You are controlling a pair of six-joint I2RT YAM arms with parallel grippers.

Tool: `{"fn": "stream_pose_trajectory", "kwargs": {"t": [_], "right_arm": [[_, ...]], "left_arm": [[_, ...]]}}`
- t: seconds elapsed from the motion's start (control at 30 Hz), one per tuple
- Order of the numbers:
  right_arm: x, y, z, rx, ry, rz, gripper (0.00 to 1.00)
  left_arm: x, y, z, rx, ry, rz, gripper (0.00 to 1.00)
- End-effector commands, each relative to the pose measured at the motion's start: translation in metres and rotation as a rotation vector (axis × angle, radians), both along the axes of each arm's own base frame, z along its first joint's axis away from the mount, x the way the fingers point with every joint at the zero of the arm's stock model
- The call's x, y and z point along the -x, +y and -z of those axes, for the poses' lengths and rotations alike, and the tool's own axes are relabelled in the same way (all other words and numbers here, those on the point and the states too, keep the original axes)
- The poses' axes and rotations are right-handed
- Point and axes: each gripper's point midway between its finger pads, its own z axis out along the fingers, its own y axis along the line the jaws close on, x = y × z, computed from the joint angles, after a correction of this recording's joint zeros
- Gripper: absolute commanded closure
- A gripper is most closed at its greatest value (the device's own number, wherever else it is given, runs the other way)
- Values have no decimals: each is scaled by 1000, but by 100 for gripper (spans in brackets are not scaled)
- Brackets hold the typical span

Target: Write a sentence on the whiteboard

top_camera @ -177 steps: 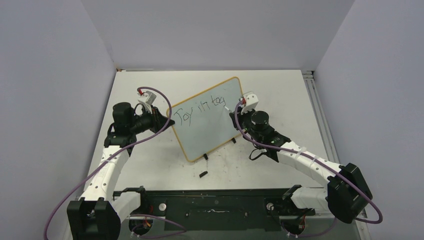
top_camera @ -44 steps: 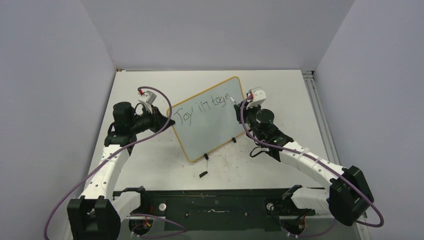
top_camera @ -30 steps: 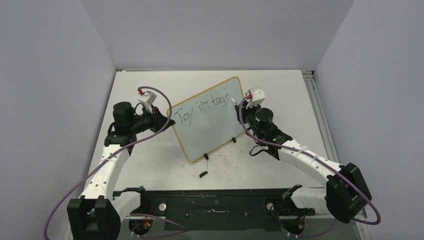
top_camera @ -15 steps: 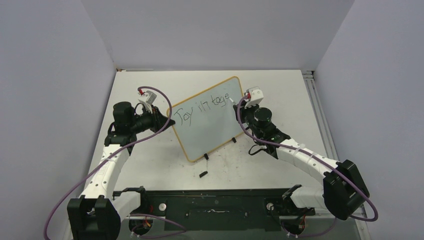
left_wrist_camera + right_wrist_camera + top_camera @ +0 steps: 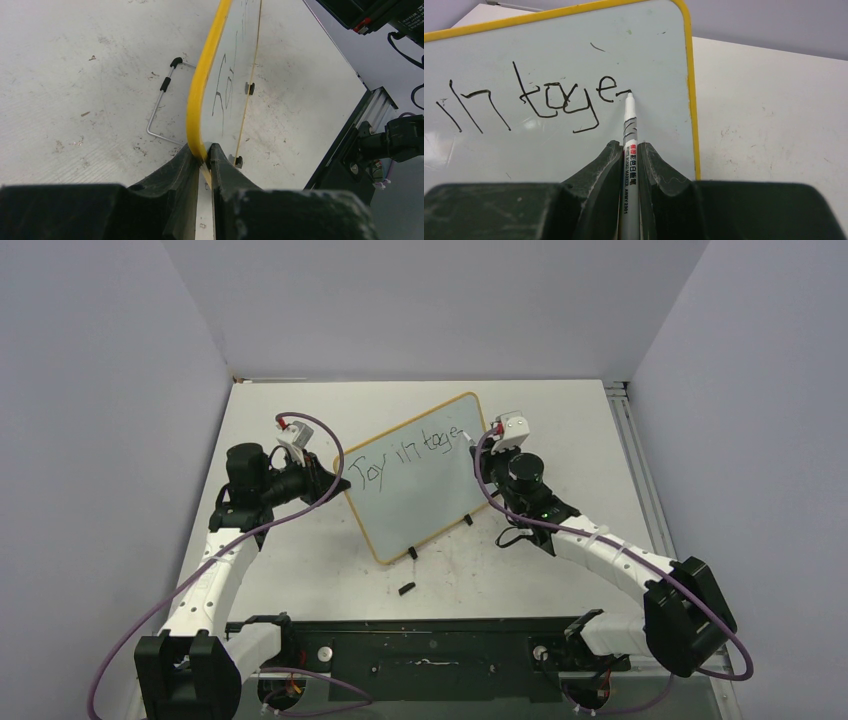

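Bracing looks to be the left arm's whole job. The left gripper (image 5: pixel 206 152) is pinched narrow on the thin yellow-orange frame of the small glossy grey-white whiteboard (image 5: pixel 420 508), at the board's left edge in the overhead view. I take that to be there so the board does not skate or tip under the pen. The board stands tilted in the middle of the matte white tabletop (image 5: pixel 570 430), on two small black clip feet (image 5: pixel 412 553) along its lower edge. A bent wire rod with a black tip (image 5: pixel 161 107) lies on the table on its back side.

The right gripper (image 5: pixel 630 146) is closed on a slim white board marker (image 5: pixel 629 127), whose barrel runs straight out between the fingers. Its tip appears to touch the surface at the end of a short dash just after the "e". The black handwritten sentence (image 5: pixel 539 97) reads "Joy in toge" and runs toward the board's upper right corner.

Room is the worry. In the right wrist view, only a narrow strip of bare board lies between the tip and the yellow frame at the right. My guess is that it will take a couple more letters, and the rest will want a second line. The lower half of the board is bare. A small black piece (image 5: pixel 405 589) lies on the table below the board, well apart from both arms.
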Motion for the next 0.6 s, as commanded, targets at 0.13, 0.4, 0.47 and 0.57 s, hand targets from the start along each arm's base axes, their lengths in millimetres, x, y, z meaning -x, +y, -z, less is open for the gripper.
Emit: {"fn": "stream_pose_trajectory", "kwargs": {"t": [0.13,0.4,0.47,0.57], "right_arm": [[-15,-4,-30,-48,-77,36,95],[-6,-5,-52,-85,-122,17,95],[-7,-5,-57,-86,-132,16,95],[-9,-3,-62,-91,-146,12,95]], "left_arm": [[-2,2,1,-25,3,0,100],[-2,3,1,-25,3,-2,100],[-2,3,1,-25,3,-4,100],[-2,3,1,-26,4,-3,100]]}}
